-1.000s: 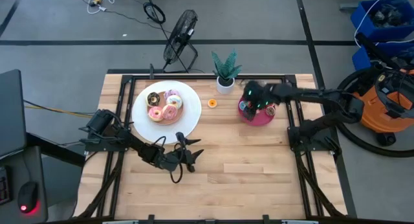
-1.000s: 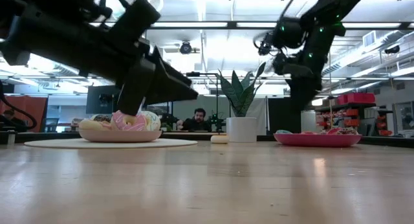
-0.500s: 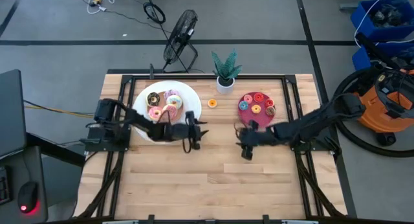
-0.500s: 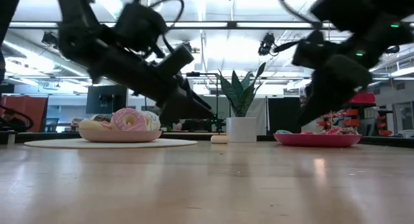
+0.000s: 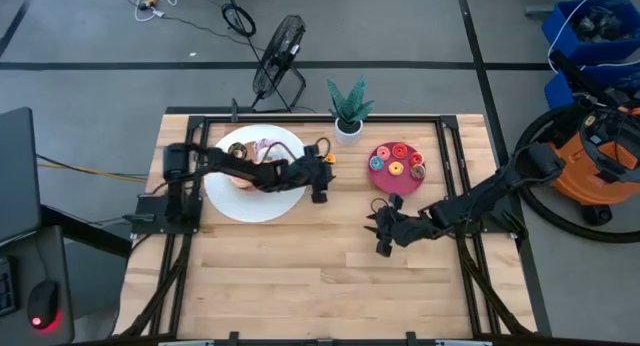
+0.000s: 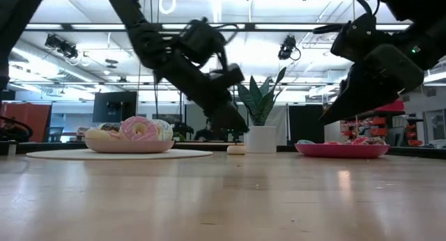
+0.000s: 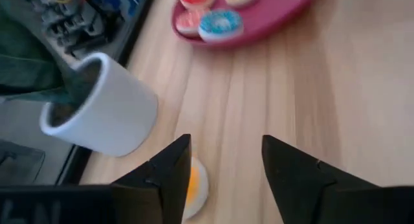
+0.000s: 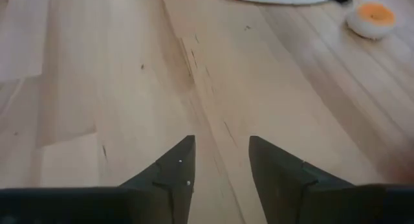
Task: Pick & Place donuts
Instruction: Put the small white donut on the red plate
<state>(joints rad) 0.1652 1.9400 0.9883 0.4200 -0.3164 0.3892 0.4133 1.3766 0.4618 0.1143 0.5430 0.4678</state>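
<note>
A tiny orange-topped donut (image 7: 196, 184) lies on the wood between the white plate (image 5: 232, 201) and the magenta dish (image 5: 392, 182). My left gripper (image 7: 226, 143) hangs open just over it. The donut shows beside one finger, partly behind it, and nothing is between the fingers. Larger frosted donuts (image 6: 132, 131) are piled on a shallow dish on the white plate. Several tiny donuts (image 5: 396, 160) lie in the magenta dish. My right gripper (image 5: 378, 232) is open above bare wood, nearer than the magenta dish.
A white pot (image 7: 97, 111) with a green plant (image 5: 349, 101) stands at the far edge, just beyond the orange donut. A black fan (image 5: 277, 48) lies behind the table. There is open wood across the near half of the table (image 5: 320, 286).
My left gripper has swung from the table's middle toward the far edge and right, past the white plate's rim to the orange donut. My right gripper has left the magenta dish, moving toward the near edge and down, and has tipped to point left over bare wood.
</note>
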